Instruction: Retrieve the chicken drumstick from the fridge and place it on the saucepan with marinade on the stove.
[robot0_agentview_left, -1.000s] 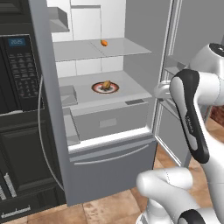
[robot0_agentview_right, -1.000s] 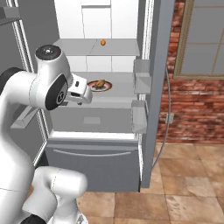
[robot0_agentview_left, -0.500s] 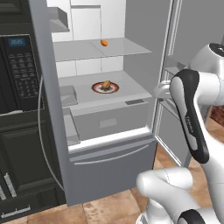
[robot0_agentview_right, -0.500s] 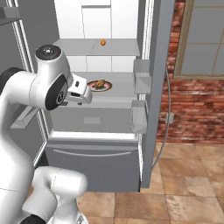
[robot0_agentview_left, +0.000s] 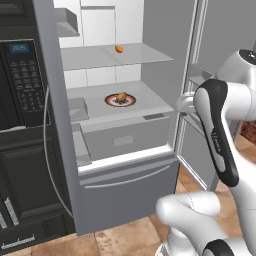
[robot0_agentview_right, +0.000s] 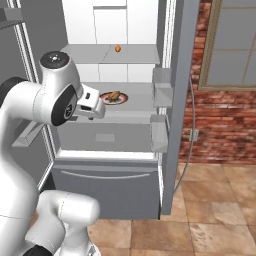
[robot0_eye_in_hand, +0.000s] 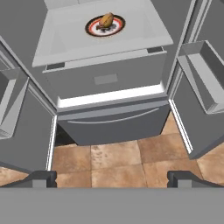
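Spread wide and holding nothing, my claw (robot0_eye_in_hand: 112, 177) hangs outside the open fridge (robot0_agentview_left: 125, 165), its two dark tips low in the hand view with floor tiles between them. The arm's wrist sits at about 3 o'clock in the left base view, just off the right door's edge.

On the middle shelf lies the drumstick (robot0_eye_in_hand: 106, 19), golden-brown and lumpy, on a red-rimmed plate (robot0_eye_in_hand: 118, 27). In the hand view it is up at 12 o'clock, well apart from my tips. A small orange item (robot0_agentview_left: 119, 49) rests on the shelf above; that one I leave alone.

As I judge it, the step in hand is the reach, not yet the grasp. To do it well, I should lift and level the hand until the drumstick comes to the middle of the hand view, then go in between the two door bins without brushing them or the shelf above. The meat is lumpy and probably slick, so I would straddle its thickest part, tips clear of the plate's rim, and close only once it sits fully between them.
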